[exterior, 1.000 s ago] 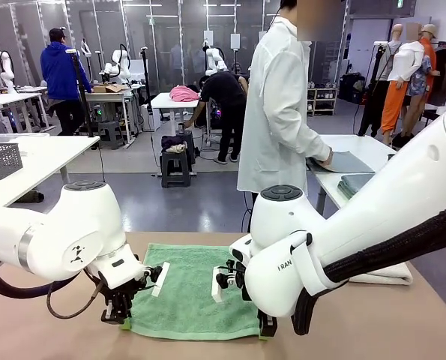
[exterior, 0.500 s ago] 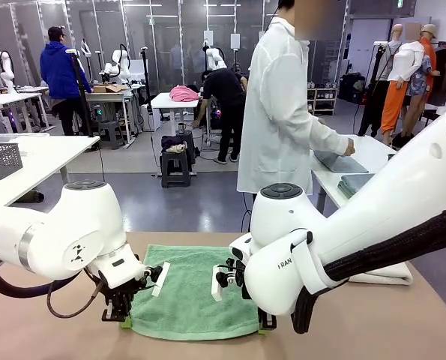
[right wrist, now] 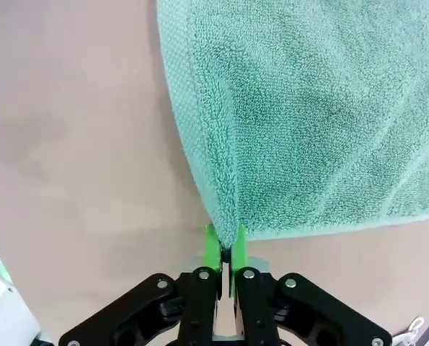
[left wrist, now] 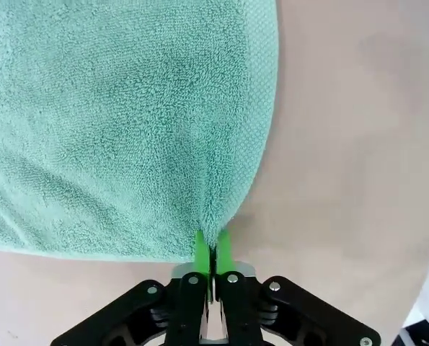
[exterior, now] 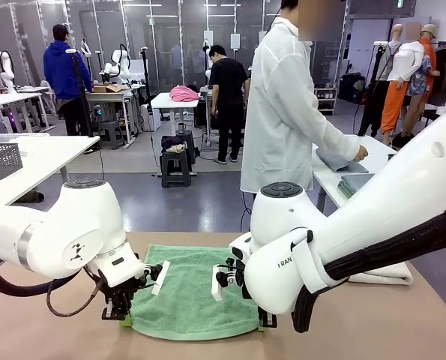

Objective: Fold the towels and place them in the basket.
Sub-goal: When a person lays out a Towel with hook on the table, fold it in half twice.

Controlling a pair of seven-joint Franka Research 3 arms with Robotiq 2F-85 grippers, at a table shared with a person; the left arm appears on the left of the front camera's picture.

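Note:
A mint green towel (exterior: 185,289) lies spread on the brown table (exterior: 372,322) between my two arms. My left gripper (exterior: 122,313) is shut on its near left corner, and in the left wrist view the green pads (left wrist: 222,249) pinch the towel (left wrist: 113,122) so the cloth bunches up at that corner. My right gripper (exterior: 266,324) is shut on the near right corner; the right wrist view has its pads (right wrist: 212,246) clamped on the towel (right wrist: 308,108). An off-white folded towel (exterior: 384,276) lies partly hidden behind my right arm. The basket is in view.
A person in a white lab coat (exterior: 286,112) stands beyond the table's far edge, turned to a side table (exterior: 357,169) and handling grey cloths there. A pale grey mesh basket (exterior: 1,160) sits on another table at far left.
Both grippers are now shut on the towel's near corners. The person's hand has moved along the side table.

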